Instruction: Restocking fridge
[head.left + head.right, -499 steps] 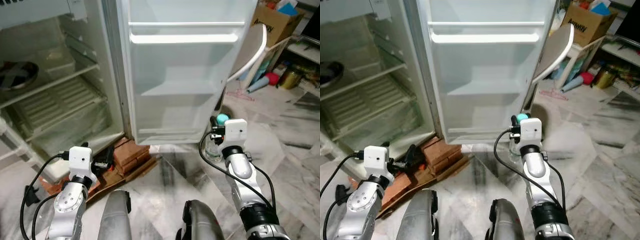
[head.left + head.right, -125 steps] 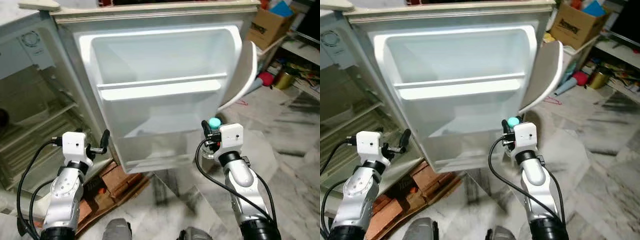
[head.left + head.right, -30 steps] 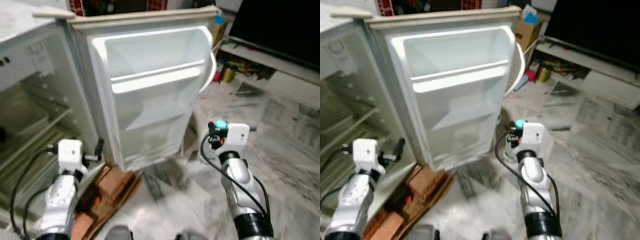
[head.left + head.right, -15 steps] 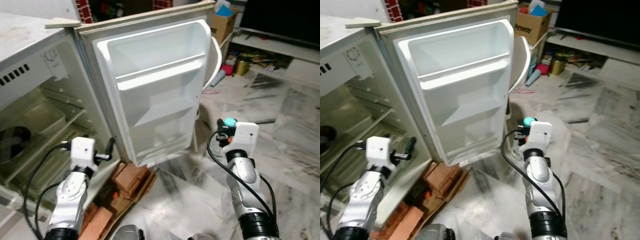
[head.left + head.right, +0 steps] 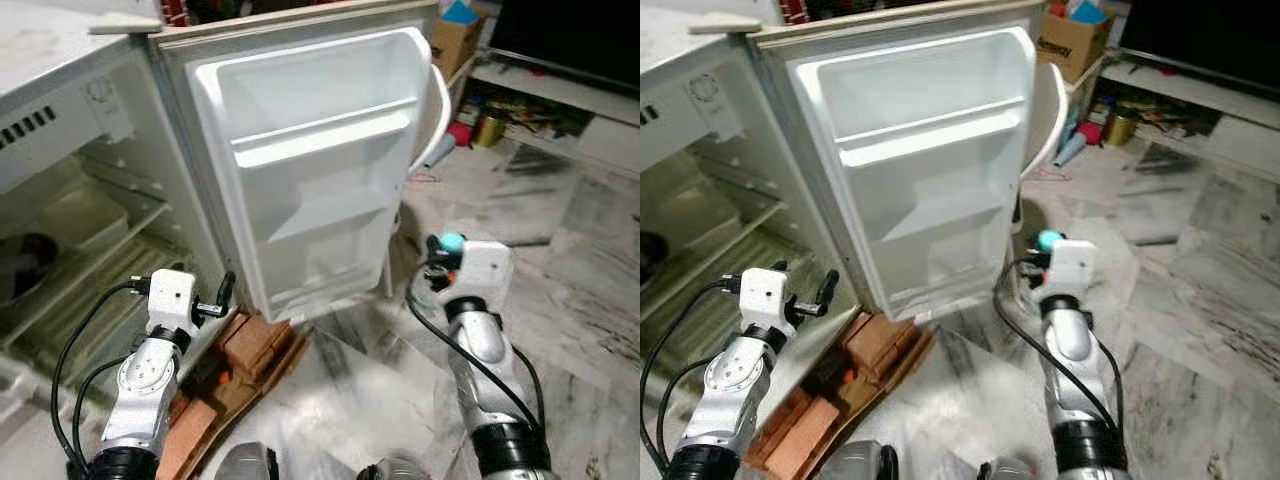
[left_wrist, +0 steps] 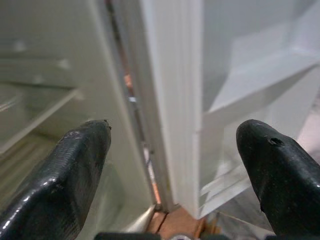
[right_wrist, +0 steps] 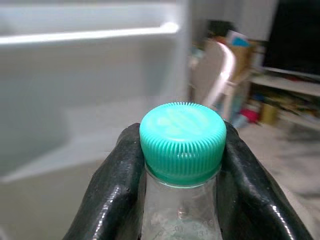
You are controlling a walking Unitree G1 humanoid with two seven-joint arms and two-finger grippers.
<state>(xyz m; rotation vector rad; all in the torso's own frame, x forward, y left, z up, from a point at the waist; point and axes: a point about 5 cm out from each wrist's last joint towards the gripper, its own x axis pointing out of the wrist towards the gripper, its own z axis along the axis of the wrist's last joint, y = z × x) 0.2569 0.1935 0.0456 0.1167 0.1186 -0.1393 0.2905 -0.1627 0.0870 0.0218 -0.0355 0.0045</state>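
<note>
Pinching bottle (image 7: 181, 220) neck (teal-capped), right claw (image 7: 181, 200).

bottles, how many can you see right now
1. A clear bottle with a teal cap is clamped at the neck in the right tool, held out in front of the open fridge door. Others may be hidden out of view.

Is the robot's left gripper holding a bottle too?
No, the left gripper is open with nothing between its fingers; the bottle with the green cap is clamped in the right gripper.
</note>
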